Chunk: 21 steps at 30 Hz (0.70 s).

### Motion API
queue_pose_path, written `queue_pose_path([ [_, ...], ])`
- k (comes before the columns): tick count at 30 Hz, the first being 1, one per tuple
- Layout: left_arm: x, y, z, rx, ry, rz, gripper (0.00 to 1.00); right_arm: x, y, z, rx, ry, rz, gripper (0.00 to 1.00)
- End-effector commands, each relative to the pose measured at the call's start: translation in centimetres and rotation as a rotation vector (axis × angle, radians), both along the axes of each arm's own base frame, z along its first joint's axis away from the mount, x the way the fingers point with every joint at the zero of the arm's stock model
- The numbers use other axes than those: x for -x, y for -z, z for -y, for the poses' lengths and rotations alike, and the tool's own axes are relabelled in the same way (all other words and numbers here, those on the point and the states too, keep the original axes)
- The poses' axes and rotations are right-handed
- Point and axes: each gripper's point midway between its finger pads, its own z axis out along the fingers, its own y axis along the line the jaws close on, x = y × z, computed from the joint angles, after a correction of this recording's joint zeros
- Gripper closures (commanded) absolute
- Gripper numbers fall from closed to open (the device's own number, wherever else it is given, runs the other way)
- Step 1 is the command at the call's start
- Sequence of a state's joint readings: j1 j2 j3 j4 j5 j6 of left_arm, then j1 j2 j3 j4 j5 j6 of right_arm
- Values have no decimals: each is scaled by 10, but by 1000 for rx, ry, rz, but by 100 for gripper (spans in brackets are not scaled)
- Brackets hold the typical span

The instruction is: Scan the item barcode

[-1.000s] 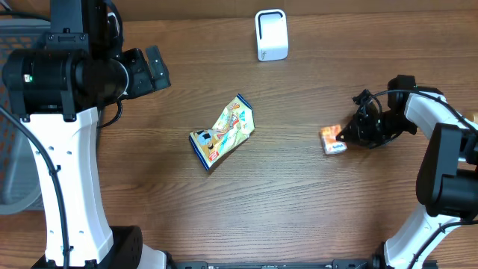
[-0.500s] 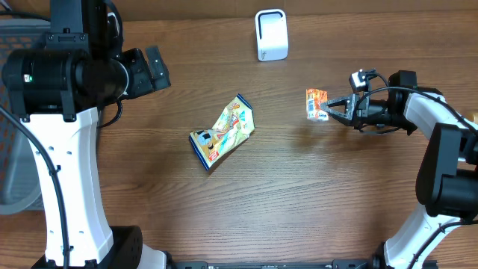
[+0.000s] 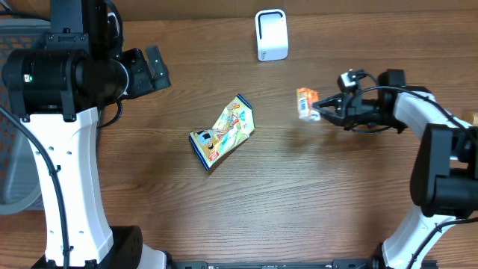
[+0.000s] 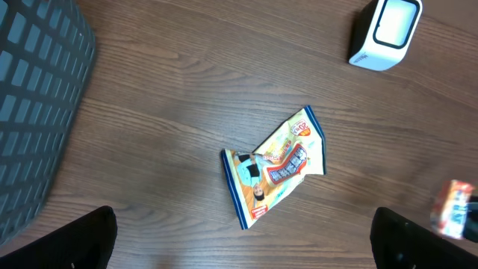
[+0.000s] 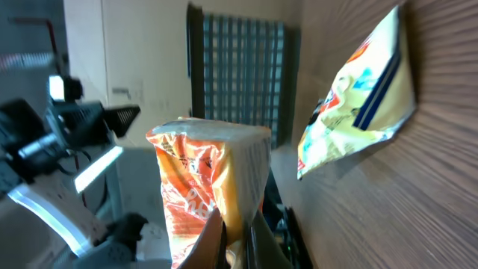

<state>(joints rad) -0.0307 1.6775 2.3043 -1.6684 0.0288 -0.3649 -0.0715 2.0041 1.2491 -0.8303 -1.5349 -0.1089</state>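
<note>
Looking from the left, I see the left gripper (image 3: 153, 67) hanging released over the table (image 3: 261, 209), and a snack bag (image 3: 222, 131) lying mid-table. Right of it, the right gripper (image 3: 326, 108) is clenched on the small orange packet (image 3: 306, 103), lifted, short of the white scanner (image 3: 271, 34) at the far edge. I'd best turn the packet's barcode squarely toward the scanner.

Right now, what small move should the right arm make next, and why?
Probably carry the orange packet toward the white scanner, barcode facing it: the right gripper is shut on the packet, which is not yet in front of the scanner.
</note>
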Motion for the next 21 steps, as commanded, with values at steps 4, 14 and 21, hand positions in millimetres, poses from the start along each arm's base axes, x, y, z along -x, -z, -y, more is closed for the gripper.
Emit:
queue_pose_path([
  [4, 3, -5, -2, 3, -14, 17, 0, 10, -6, -33, -33, -96, 74, 96],
  [14, 3, -5, -2, 3, -14, 17, 0, 1, -8, -35, -33, -101, 81, 96],
  [21, 3, -5, -2, 3, -14, 17, 0, 0, -8, -35, -32, -101, 89, 96],
])
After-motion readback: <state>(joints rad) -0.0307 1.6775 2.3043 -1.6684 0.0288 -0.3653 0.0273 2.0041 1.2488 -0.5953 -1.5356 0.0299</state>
